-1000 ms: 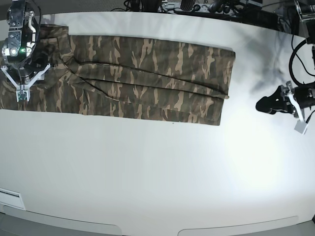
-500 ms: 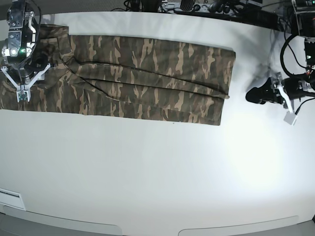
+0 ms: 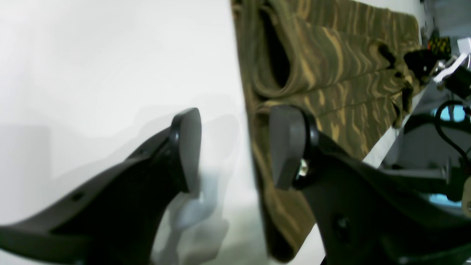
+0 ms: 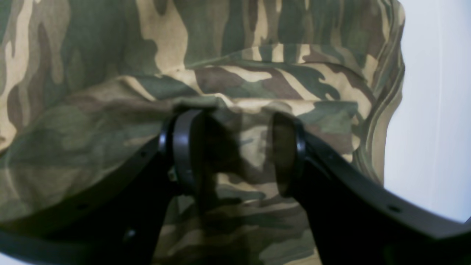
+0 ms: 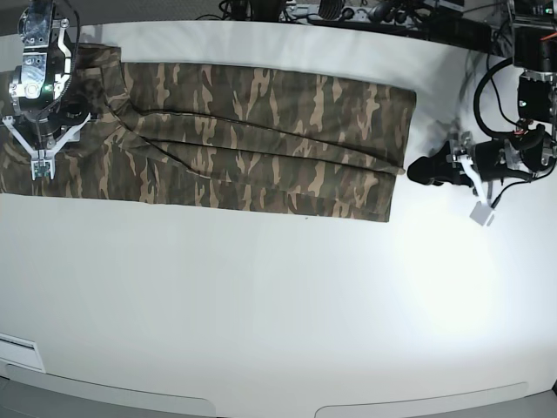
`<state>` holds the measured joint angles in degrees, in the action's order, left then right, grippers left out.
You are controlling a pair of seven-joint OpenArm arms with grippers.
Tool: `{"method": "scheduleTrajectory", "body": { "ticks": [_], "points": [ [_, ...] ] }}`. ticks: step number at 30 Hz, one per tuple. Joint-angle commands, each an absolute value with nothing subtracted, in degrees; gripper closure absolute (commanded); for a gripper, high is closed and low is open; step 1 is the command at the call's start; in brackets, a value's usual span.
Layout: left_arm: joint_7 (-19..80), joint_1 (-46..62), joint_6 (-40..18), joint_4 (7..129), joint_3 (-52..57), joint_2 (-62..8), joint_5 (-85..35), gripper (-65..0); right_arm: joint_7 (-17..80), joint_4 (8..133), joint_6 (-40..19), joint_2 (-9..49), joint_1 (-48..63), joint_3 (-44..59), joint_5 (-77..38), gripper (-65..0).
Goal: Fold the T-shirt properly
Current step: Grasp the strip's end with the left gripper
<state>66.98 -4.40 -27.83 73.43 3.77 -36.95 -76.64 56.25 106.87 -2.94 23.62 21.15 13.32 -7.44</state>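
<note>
Cloth lies in a long folded band across the far side of the table (image 5: 278,305): the T-shirt (image 5: 252,135). The right gripper (image 4: 235,154) hangs parted over its collar end; the left gripper (image 3: 235,147), also spread and empty, straddles the opposite edge.

Both tools (image 3: 235,147) (image 4: 235,154) agape, empty.

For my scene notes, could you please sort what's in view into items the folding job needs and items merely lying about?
Belongs to the job:
T-shirt
left gripper, open beside the shirt's edge
right gripper, open over the cloth

Just lying about:
cables behind the table
</note>
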Motion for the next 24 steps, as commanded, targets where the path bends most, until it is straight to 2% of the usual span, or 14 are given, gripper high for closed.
{"method": "scheduleTrajectory", "body": {
  "ticks": [1, 24],
  "points": [
    [67.7, -4.8, -27.6, 74.0, 3.1, -37.6, -75.6, -31.6, 56.8, 107.5, -2.7, 24.4, 21.1, 13.6, -6.8, -32.4],
    [68.1, -5.3, -27.4, 73.9, -4.5, -28.1, -73.0, -31.6, 56.7, 107.5, -2.8, 24.5, 21.1, 13.6, -5.6, -32.4]
  ]
}}
